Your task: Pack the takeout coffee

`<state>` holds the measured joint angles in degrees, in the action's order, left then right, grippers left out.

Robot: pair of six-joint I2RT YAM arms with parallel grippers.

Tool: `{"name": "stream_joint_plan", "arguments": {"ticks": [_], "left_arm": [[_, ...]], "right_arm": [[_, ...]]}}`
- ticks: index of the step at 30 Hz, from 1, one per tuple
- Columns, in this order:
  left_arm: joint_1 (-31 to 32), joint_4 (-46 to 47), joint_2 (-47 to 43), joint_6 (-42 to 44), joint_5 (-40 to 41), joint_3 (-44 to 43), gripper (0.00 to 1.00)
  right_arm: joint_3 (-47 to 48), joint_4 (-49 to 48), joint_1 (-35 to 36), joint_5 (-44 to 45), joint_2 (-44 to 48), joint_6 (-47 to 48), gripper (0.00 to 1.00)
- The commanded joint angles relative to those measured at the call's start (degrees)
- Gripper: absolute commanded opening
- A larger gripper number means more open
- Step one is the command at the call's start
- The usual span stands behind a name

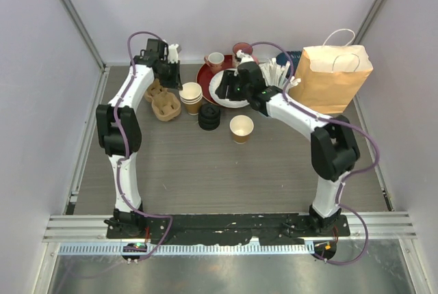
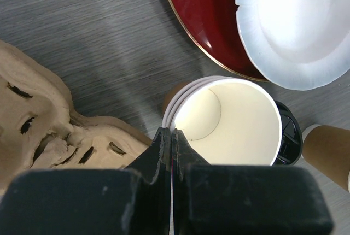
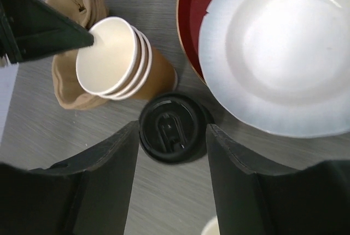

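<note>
A stack of three tan paper cups (image 1: 191,96), white inside, stands beside a pulp cup carrier (image 1: 164,104). My left gripper (image 1: 176,81) is shut on the left rim of the top cup (image 2: 229,120); its tips (image 2: 171,134) pinch the thin white edge. A stack of black lids (image 1: 209,117) lies just right of the cups. My right gripper (image 3: 172,136) is open and hovers by the white plate, behind the lids, not touching. A single open cup (image 1: 241,128) stands further right.
A red plate (image 1: 205,75) under a white paper plate (image 1: 229,99) lies behind the lids, with ceramic mugs (image 1: 215,59) beyond. A brown paper bag (image 1: 332,78) stands upright at the back right. A cup of white straws (image 1: 279,70) stands beside the bag.
</note>
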<state>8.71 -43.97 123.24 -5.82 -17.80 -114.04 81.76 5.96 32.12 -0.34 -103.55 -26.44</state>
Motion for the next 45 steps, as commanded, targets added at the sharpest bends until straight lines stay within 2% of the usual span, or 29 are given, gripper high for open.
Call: {"name": "stream_joint_plan", "arguments": {"ticks": [1, 4, 11, 24, 34, 41, 45], "left_arm": [[-0.4, 2.7, -4.0, -1.0, -2.1, 0.1, 0.0], [-0.4, 2.9, -4.1, -1.3, -2.3, 0.1, 0.0], [-0.4, 3.1, -4.6, -1.4, -2.8, 0.7, 0.0], [-0.4, 3.1, -6.5, -1.8, -4.6, 0.5, 0.0], [-1.7, -0.5, -12.2, -0.9, -4.1, -7.5, 0.0], [-1.7, -3.0, -21.0, 1.0, -7.1, -9.4, 0.0], [0.9, -8.8, -25.0, 4.5, -9.0, -6.1, 0.0]], "right_arm": [[9.5, -3.0, 0.2, -6.6, -5.9, -6.3, 0.56], [14.2, -2.4, 0.3, -9.9, -13.1, -9.2, 0.51], [19.4, -3.2, 0.2, -12.5, -19.6, -12.9, 0.44], [20.1, -4.3, -0.5, -13.4, -21.8, -14.5, 0.43], [20.1, -1.7, -0.7, -10.8, -17.5, -11.0, 0.43], [18.8, -0.8, -0.9, -10.1, -11.5, -6.4, 0.43], [18.1, 2.5, -1.0, -9.5, -7.0, -2.1, 0.45]]}}
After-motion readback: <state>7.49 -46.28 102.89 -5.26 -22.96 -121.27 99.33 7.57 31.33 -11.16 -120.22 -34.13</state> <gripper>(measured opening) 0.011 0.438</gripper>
